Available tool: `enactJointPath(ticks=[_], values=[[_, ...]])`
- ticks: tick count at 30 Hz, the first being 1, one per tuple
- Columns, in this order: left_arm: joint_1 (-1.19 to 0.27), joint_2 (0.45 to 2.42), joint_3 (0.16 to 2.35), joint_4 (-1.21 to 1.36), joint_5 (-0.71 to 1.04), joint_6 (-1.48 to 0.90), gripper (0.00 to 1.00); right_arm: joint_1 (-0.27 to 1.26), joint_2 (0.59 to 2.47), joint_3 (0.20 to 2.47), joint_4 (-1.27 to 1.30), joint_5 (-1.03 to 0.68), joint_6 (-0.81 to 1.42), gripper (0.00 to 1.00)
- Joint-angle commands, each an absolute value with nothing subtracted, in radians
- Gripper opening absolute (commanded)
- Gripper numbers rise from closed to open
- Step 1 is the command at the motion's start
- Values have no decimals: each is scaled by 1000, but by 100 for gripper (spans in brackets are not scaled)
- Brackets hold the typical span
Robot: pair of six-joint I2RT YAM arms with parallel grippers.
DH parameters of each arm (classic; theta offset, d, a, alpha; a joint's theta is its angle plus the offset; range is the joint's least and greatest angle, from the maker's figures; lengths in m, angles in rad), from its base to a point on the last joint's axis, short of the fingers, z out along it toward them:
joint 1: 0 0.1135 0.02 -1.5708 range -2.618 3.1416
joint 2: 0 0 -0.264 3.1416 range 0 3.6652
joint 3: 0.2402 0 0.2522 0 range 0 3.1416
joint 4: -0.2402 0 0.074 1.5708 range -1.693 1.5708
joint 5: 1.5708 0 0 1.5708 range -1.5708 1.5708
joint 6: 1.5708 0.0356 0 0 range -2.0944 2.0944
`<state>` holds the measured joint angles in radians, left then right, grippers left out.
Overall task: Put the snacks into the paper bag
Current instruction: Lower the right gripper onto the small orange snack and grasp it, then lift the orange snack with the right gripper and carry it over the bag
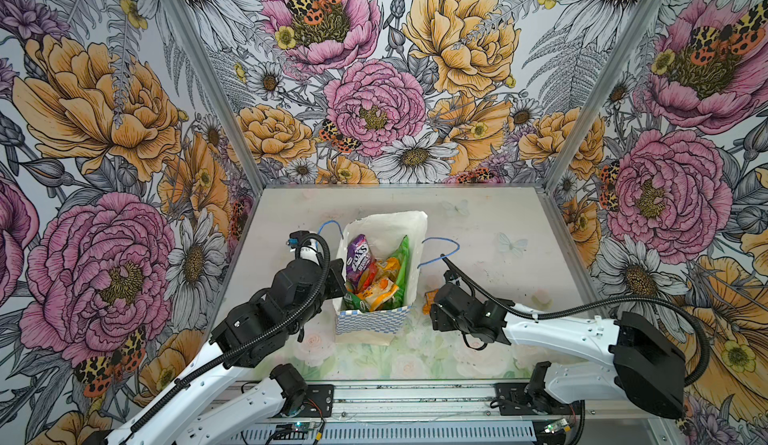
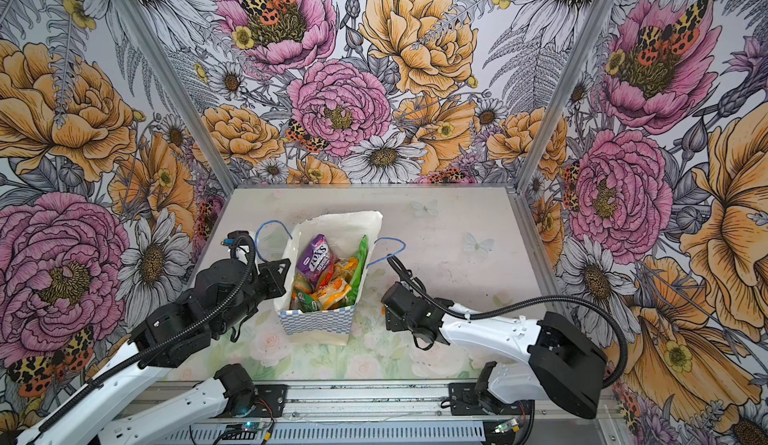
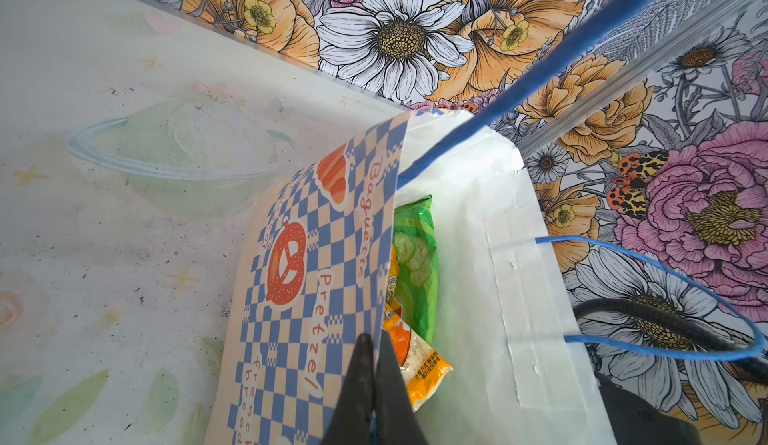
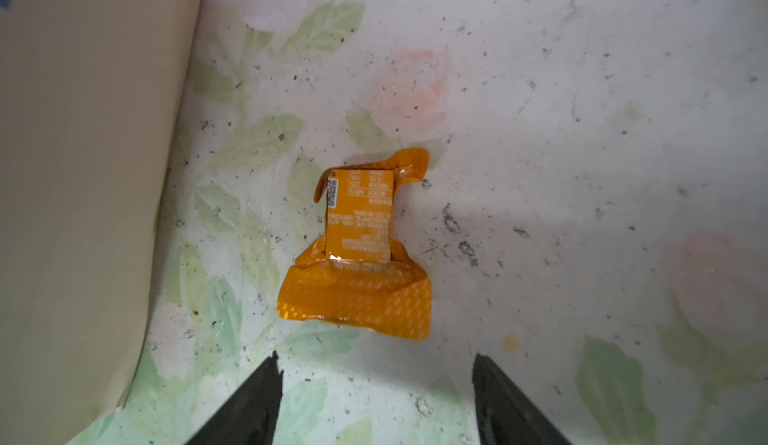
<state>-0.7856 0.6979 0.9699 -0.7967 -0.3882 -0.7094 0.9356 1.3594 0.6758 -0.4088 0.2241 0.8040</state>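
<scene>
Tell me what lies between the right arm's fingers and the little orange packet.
Nothing: the right wrist view shows only bare table between the fingers and orange packet.

Left hand [image 3: 375, 339] clamped, right hand [image 4: 376, 355] spread apart.

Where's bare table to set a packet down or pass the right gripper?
Bare table lies between the paper bag and the back wall, and rightward to the side wall. Crowded: the left gripper pinches the bag's left wall; the open right gripper hovers over the orange sachet beside its right wall.
</scene>
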Motion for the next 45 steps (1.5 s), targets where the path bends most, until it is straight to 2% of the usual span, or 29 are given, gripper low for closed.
enactJointPath(ticks=[1,14,22,24,26,32,45], values=[[-772,668,982,-776,-410,-730,0,908,1426,740,-353,206,709,75],[-755,652,967,-784,-408,-732,0,833,1593,851,-351,204,670,74],[-749,642,964,-790,-403,-734,0,828,1677,891,-352,188,693,70],[-748,638,964,-787,-400,-741,0,828,1689,893,-351,182,693,66],[-749,639,966,-788,-397,-737,0,829,1699,890,-351,183,696,53],[-744,641,963,-787,-402,-739,0,828,1701,881,-353,191,713,32],[-742,640,962,-785,-400,-741,0,828,1585,862,-371,190,733,31]])
